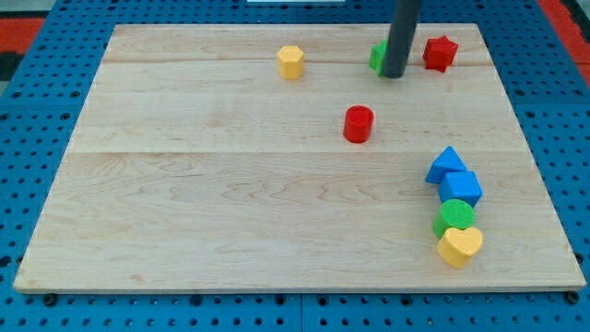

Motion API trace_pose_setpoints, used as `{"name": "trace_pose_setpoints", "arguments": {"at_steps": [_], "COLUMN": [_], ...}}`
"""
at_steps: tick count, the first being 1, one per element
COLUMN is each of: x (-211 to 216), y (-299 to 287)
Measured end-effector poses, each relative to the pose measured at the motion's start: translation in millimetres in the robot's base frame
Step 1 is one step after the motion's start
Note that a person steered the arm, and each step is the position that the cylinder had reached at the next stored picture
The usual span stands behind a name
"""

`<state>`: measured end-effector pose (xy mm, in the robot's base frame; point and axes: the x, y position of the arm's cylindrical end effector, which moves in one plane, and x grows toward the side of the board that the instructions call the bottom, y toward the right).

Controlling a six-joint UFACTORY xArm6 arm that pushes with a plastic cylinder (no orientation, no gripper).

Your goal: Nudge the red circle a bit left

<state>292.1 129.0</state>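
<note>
Near the view's top, tip [393, 75] parked just beside a half-hidden green block [378, 56], well apart from the red circle [359, 124] mid-tabletop [203, 184], so seemingly needing to come round its right side; no hand fitted, nothing held.

Your arm shows only as a straight dark rod entering from the view's top, right of centre. The rod stands almost upright, leaning very slightly so that its lower end sits a touch to the view's left of where it enters. My tip [394, 75] rests down at the worktop [230, 203] near its far edge. The rod is plain and round, with a faint sheen along its length. The rest of your arm lies out of view.
</note>
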Motion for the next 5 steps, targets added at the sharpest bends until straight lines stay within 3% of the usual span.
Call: {"name": "trace_pose_setpoints", "arguments": {"at_steps": [1,3,5], "x": [-12.1,62.8,129.9], "y": [-19.8,13.7,-16.3]}}
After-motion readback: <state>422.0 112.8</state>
